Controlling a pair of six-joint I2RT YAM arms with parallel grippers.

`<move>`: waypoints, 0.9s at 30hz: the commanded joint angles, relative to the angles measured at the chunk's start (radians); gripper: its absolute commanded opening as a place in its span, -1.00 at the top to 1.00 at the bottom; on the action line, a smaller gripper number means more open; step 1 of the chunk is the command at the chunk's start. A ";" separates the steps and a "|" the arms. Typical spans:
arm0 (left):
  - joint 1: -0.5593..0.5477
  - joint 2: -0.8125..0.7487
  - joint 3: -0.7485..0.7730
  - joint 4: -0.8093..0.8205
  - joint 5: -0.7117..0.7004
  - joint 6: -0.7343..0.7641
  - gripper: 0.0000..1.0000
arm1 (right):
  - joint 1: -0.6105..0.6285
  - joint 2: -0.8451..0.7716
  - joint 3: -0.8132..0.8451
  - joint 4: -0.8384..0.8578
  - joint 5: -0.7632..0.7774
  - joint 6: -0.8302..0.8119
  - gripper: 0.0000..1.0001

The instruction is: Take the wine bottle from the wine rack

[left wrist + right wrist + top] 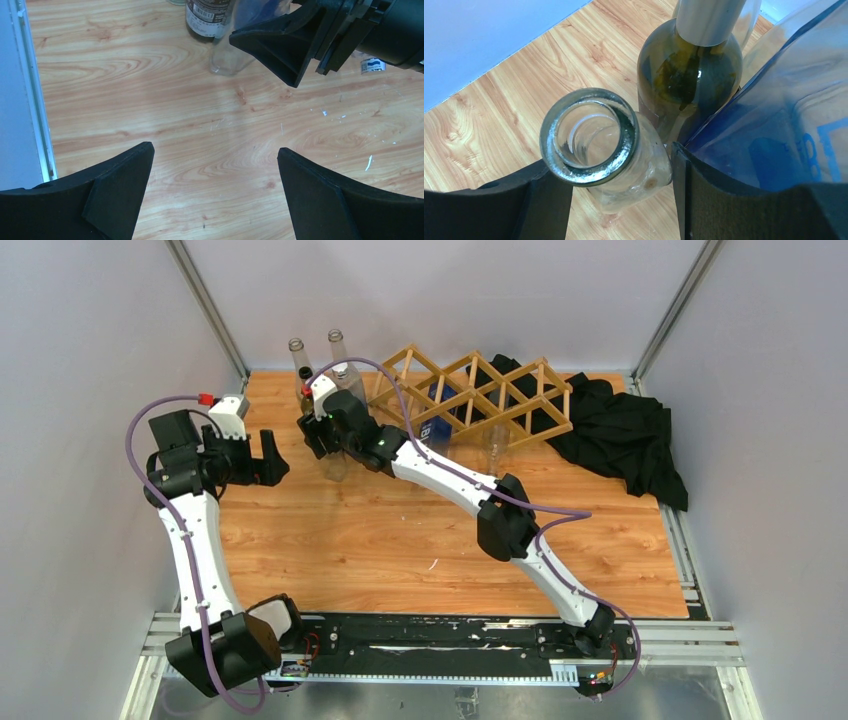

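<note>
Hugs the wine bottle (pixel 606 150) with the right gripper (pixel 611 157) (tight or loose, cannot tell), upright on the table (pixel 400 530) left of the wine rack (pixel 480 390) to stop rolling, left gripper (pixel 215 148) wide open.

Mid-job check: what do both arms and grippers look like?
The left arm and right arm: white links, black joint housings, a purple cable alongside. The left gripper and right gripper have black wedge-shaped fingers. On the left wrist: white block with red tab.
</note>
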 commanded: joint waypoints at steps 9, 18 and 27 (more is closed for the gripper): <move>0.003 -0.028 -0.010 0.012 0.052 -0.022 -1.00 | -0.007 -0.074 -0.024 0.068 0.023 -0.015 -0.33; 0.002 -0.022 0.008 -0.007 0.061 -0.022 -1.00 | -0.007 -0.136 -0.075 0.071 0.018 -0.018 -0.56; 0.003 -0.028 0.016 -0.013 0.065 -0.019 -1.00 | -0.006 -0.209 -0.122 0.069 -0.004 -0.014 -0.82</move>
